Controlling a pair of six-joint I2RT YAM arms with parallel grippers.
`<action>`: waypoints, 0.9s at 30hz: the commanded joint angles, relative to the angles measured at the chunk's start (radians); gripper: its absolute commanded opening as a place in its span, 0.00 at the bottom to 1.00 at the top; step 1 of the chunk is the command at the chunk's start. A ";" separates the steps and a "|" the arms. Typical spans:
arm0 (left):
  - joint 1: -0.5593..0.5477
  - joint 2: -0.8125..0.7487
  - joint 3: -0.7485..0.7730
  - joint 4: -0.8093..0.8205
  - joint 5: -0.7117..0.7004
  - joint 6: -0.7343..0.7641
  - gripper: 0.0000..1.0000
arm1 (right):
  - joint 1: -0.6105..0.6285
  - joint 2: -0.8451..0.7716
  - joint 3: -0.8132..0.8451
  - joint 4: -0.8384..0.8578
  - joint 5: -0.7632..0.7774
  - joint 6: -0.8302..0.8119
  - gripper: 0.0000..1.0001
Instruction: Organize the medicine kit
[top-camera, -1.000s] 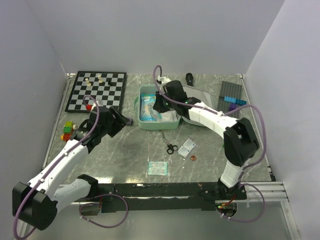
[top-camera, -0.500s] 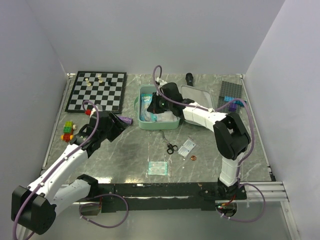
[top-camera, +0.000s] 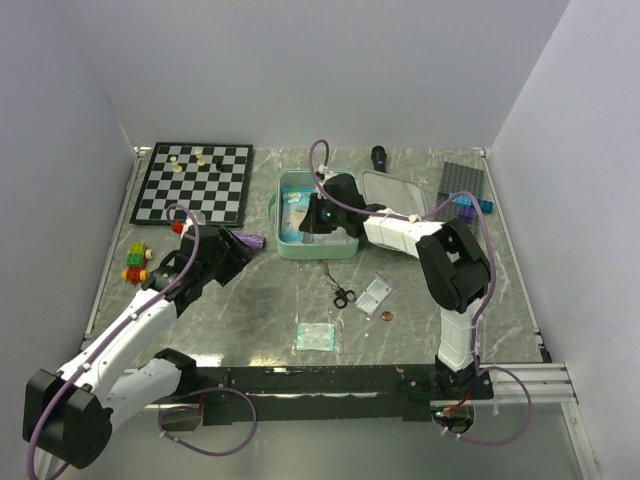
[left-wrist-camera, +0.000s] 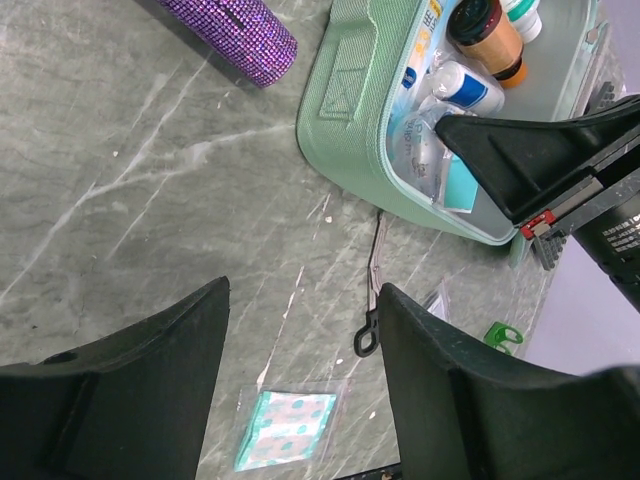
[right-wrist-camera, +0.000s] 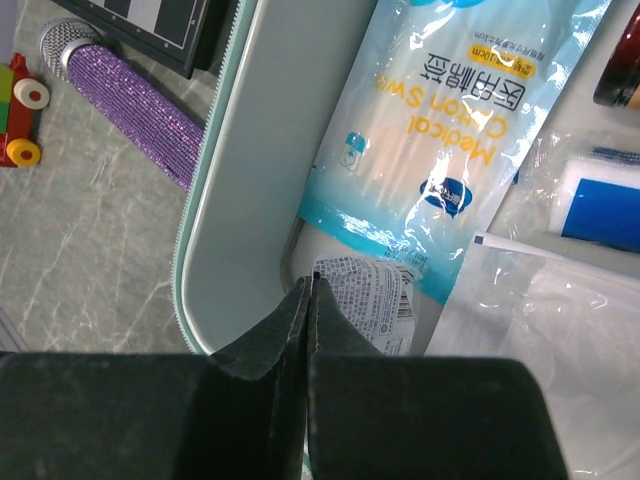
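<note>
My right tool (right-wrist-camera: 308, 288) is pressed together with nothing visible between its fingers. It sits inside the medicine kit (top-camera: 300, 252), near the wall at 9 o'clock, with its tips over a small labelled sachet (right-wrist-camera: 365, 300) beside the cotton-swab packet (right-wrist-camera: 460, 130). The kit lies open at 12 o'clock of the worktop (top-camera: 260, 300) centre, with its lid (top-camera: 395, 195) folded out toward 3 o'clock.

Over the last second the right arm (top-camera: 400, 228) has folded tighter, and the tool has shifted slightly toward 6 o'clock within the case. My left tool (left-wrist-camera: 302, 290) is spread and empty. It has drawn back slightly toward 6 o'clock, uncovering more of a purple glitter cylinder (top-camera: 250, 241) at 9 o'clock of the kit.

Judgement: the right tool is settling the contents, not fetching. The scissors (top-camera: 340, 292) and plaster sachet (top-camera: 317, 336), at 6 o'clock of the kit, lie outside it, so packing appears unfinished.
</note>
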 joint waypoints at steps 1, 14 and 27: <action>0.003 0.003 0.000 0.041 0.005 -0.015 0.65 | -0.002 -0.010 -0.010 0.052 -0.012 0.015 0.00; 0.003 -0.004 -0.007 0.045 0.002 -0.025 0.65 | 0.017 0.005 0.119 0.052 -0.073 0.066 0.00; 0.002 0.026 -0.020 0.067 0.018 -0.029 0.65 | 0.008 0.094 0.039 0.075 -0.048 0.061 0.00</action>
